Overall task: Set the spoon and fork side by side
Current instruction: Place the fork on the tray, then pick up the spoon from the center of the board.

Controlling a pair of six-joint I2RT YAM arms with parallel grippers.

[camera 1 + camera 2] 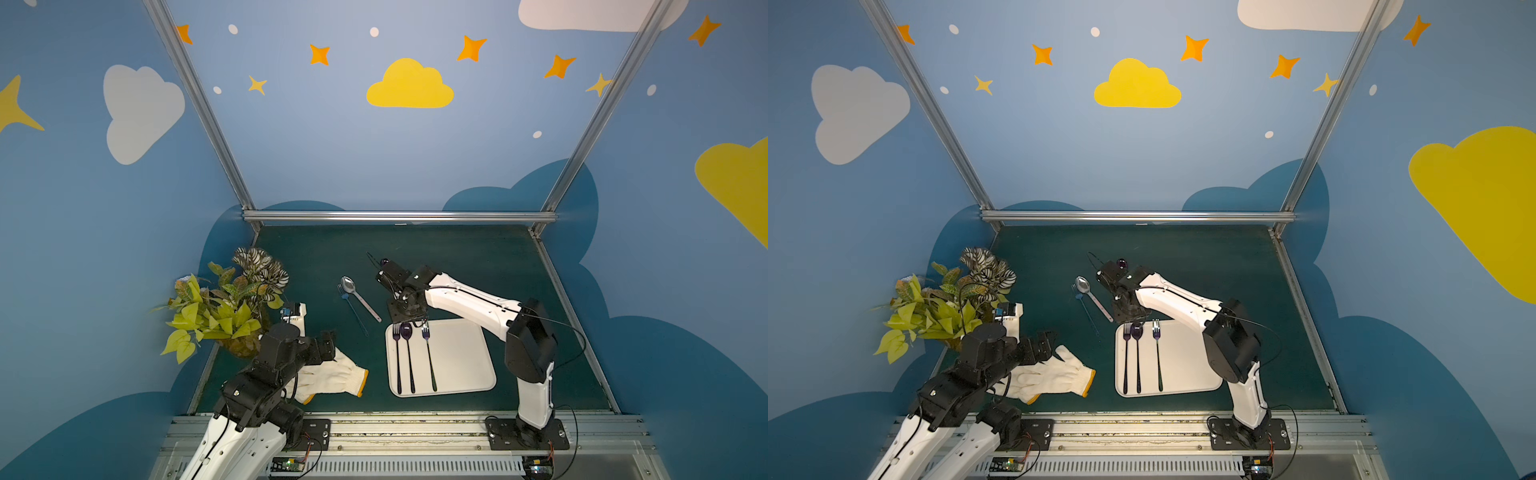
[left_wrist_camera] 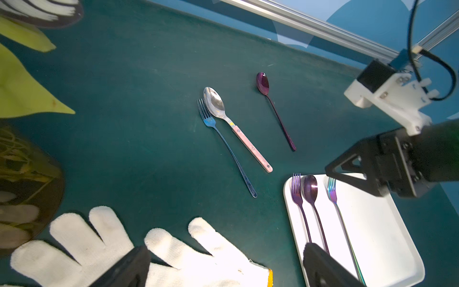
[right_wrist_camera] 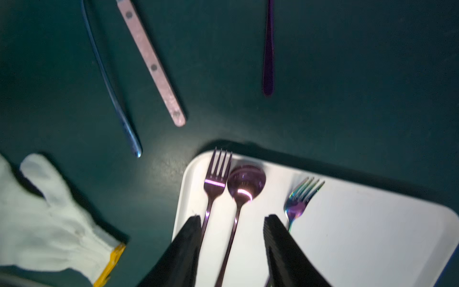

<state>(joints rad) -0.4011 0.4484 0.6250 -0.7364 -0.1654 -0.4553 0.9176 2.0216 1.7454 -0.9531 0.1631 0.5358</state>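
Just beneath right gripper (image 3: 232, 217), spoon (image 3: 246, 184)

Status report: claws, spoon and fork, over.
Left claw open, empty. Right claw open over purple metal spoon, lying beside purple metal fork on white tray. Nothing blocking.

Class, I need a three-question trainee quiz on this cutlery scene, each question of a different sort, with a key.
1. True or false: the purple spoon on the white tray lies between the purple fork and the rainbow fork.
2. How many utensils lie on the green mat, off the tray? A two, B three, C five.
3. Fill in: the right pincer hangs over the tray with its jaws ____, one on each side of the purple spoon's handle.

Key: 1 true. 2 B. 3 open.
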